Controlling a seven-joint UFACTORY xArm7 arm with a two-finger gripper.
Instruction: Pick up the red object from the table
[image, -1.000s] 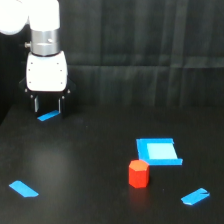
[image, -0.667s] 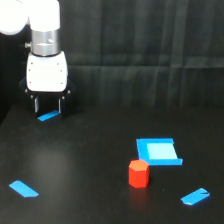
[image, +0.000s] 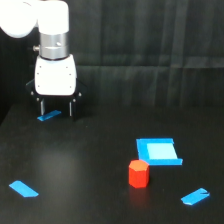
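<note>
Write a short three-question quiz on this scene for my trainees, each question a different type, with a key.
1. True or false: the gripper is holding the red object.
2. Which piece lies nearest the red object? A) blue square piece B) blue strip between the jaws C) blue strip at the exterior view's lower left
3. Fill in: the jaws stand ____, with nothing clamped.

Key: 1 false; 2 A; 3 open.
</note>
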